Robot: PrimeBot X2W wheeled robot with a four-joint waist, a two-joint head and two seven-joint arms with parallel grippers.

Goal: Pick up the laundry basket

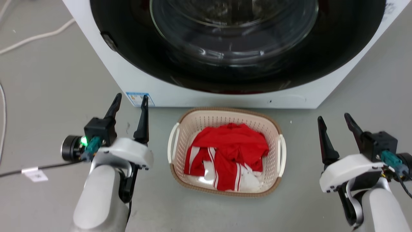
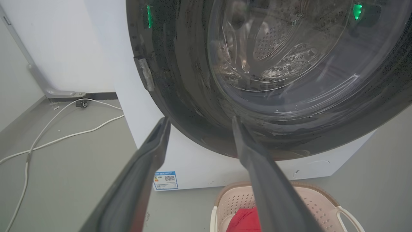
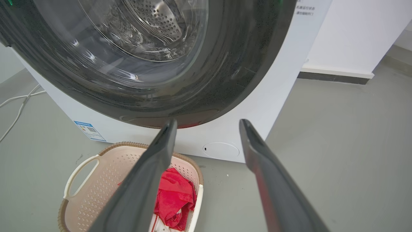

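Far left on the floor [image 1: 48,80]: white cable [image 1: 35,37] lies loose, well apart from my work.
left gripper [image 1: 131,96]: my fingers stand wide, holding nothing. It is moving, still well above the laundry basket [image 1: 193,125], on its left handle's side, I judge to close in sideways.
laundry basket: on the floor just before the washer [image 1: 145,87], between my grippers. Probably set there to take loads from the door. Red garment [image 1: 228,145] heaped inside.
right gripper [image 1: 333,116]: fingers wide too, empty. Still high, on the right handle's side, mirroring the left for a two-sided lift.
surface: smooth, flat grey; basket sits level.
room: white wall [image 2: 64,48] beyond the washer, dark skirting [image 3: 334,78] at its foot.
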